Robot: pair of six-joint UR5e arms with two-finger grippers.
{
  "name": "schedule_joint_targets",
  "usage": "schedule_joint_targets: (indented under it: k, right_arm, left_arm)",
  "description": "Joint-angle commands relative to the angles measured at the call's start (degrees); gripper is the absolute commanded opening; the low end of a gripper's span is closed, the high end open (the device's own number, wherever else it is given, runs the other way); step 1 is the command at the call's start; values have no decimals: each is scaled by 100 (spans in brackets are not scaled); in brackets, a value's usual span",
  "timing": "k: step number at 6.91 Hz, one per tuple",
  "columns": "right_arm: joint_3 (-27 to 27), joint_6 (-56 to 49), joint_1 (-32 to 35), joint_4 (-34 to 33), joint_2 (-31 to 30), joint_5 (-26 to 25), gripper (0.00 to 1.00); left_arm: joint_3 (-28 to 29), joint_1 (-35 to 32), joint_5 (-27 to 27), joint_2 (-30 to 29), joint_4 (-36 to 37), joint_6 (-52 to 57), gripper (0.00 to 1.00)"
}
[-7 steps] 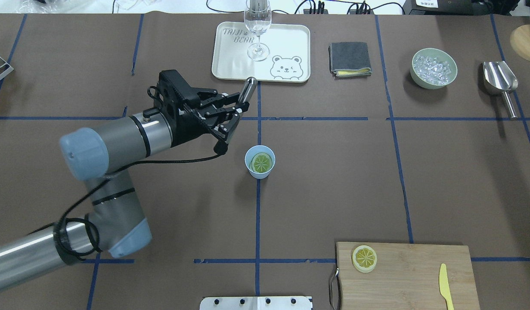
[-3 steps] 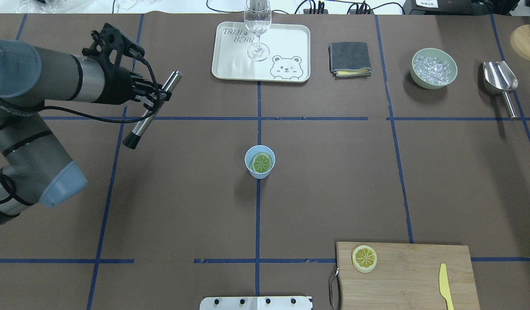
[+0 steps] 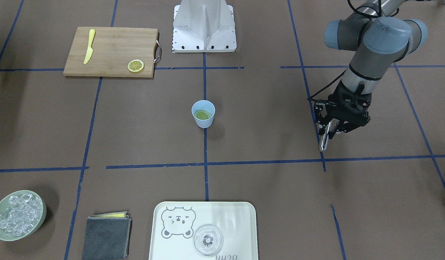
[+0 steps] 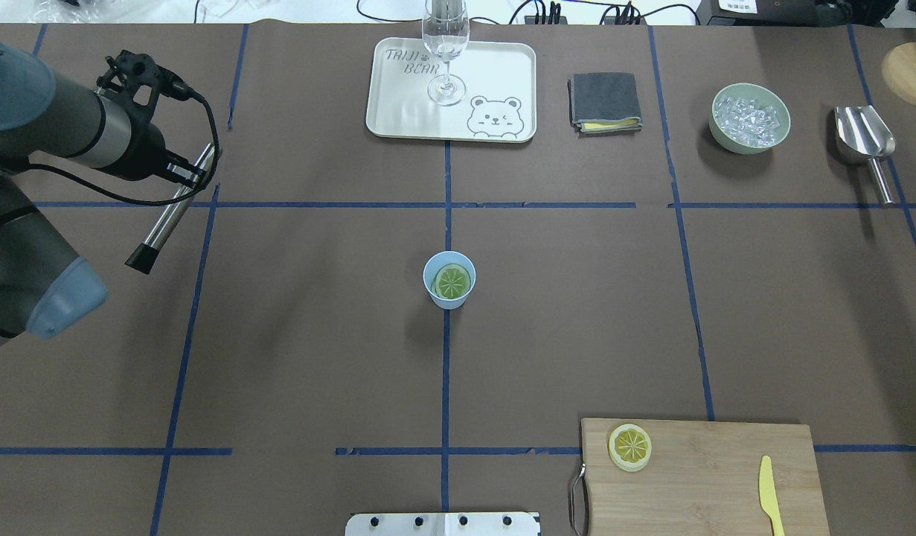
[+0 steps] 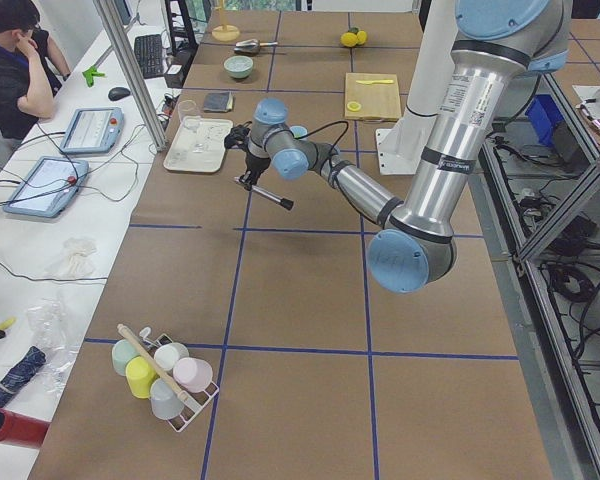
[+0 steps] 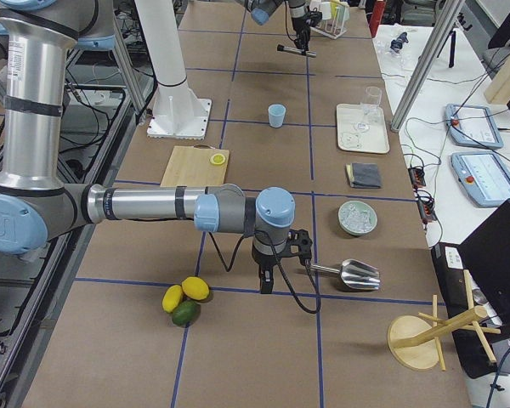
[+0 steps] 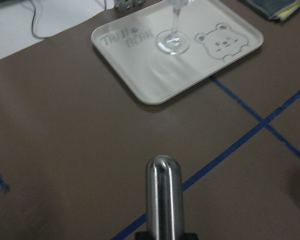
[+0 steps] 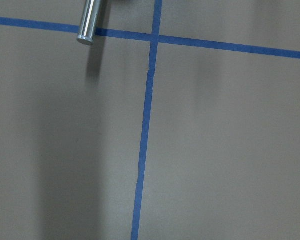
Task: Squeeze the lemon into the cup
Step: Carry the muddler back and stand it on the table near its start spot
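Even overhead light, soft shadows, sheen on tray (image 4: pixel 405 104), blurry wrist views

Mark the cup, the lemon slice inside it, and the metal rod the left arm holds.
cup (image 4: pixel 449 301), overhead view, outer wall below the rim.
lemon (image 4: pixel 453 281), overhead view, centre of its cut face.
metal rod (image 4: pixel 167 219), overhead view, middle of the shaft.

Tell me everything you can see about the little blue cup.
The cup is small, light blue and handleless, tapering toward its base; it looks like plastic or paper. It stands upright near the middle of the table, on a blue tape line. A lemon slice rests inside, below the rim. Nothing else touches it.
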Motion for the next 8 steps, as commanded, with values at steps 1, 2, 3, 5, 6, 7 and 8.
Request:
schedule_joint_targets:
  k: [1,2,3,5,6,7,8]
  right_arm:
    - [-6,-3,0,-4,-3,-9,100]
    - [-6,-3,0,5,-3,-9,100]
    - [-6,-3,0,5,-3,-9,100]
    - [3,-3,0,5,-3,-9,100]
    - [12,-3,0,5,-3,-17,100]
    - [12,-3,0,5,-3,-18,100]
    - [12,-12,9,5,-3,-18,100]
  left_arm:
    - [172,14,-7,248,181,-1292,0]
    - [382,40,10,240,164,-2058,0]
    - [419,41,10,257,172,-2144,0]
    - [419,67,71,503,120,-2136,0]
    - [446,337,411,581,94,-2188,0]
    - [446,548,528,582,85,-2328,0]
    - [463,733,720,582,-20,-2347,0]
